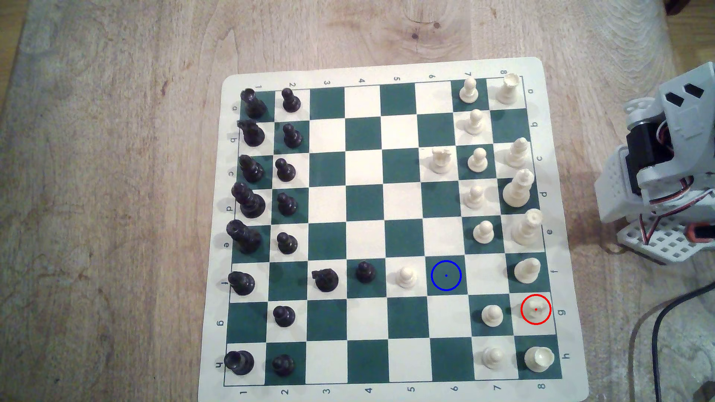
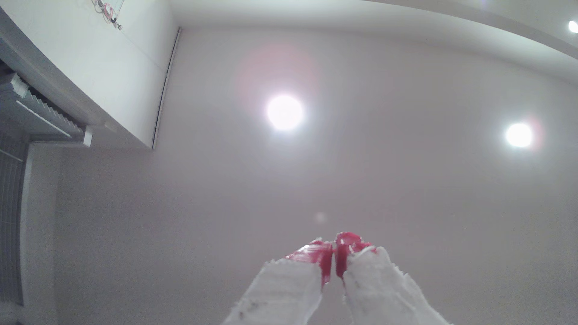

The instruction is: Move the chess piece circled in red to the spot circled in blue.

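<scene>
The chess piece circled in red is a small cream knight on a cream square near the board's lower corner at the exterior view's right. The spot circled in blue is a bare dark green square up and to the left of it in that view. My arm is folded off the board at the exterior view's right edge, well away from both. In the wrist view my gripper points up at the ceiling, its white fingers with red pads pressed together, holding nothing.
A cream pawn stands left of the knight, a rook below it and a bishop above. Another cream pawn borders the blue-ringed square on its left. Black pieces fill the board's left files. A black cable lies on the table.
</scene>
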